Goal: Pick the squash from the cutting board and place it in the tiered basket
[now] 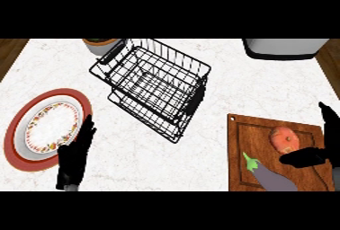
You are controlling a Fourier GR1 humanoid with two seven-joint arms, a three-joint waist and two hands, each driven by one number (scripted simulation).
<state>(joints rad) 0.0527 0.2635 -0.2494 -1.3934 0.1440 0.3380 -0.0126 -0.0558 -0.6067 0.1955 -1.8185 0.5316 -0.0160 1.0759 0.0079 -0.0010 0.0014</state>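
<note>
On marble counter (219, 49), spreading largest, black tiered basket (153, 85) sitting mid-top, patterned plate (46, 128) lying left beside resting, straight-fingered left hand (74, 157), wooden cutting board (266, 130) bearing eggplant (272, 177) and orange squash (287, 138), right hand (319, 152) spreading open round it, not yet gripping.

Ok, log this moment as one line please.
right hand open beside squash | squash on cutting board, not gripped | eggplant on board | tiered basket | left hand open, resting
</note>
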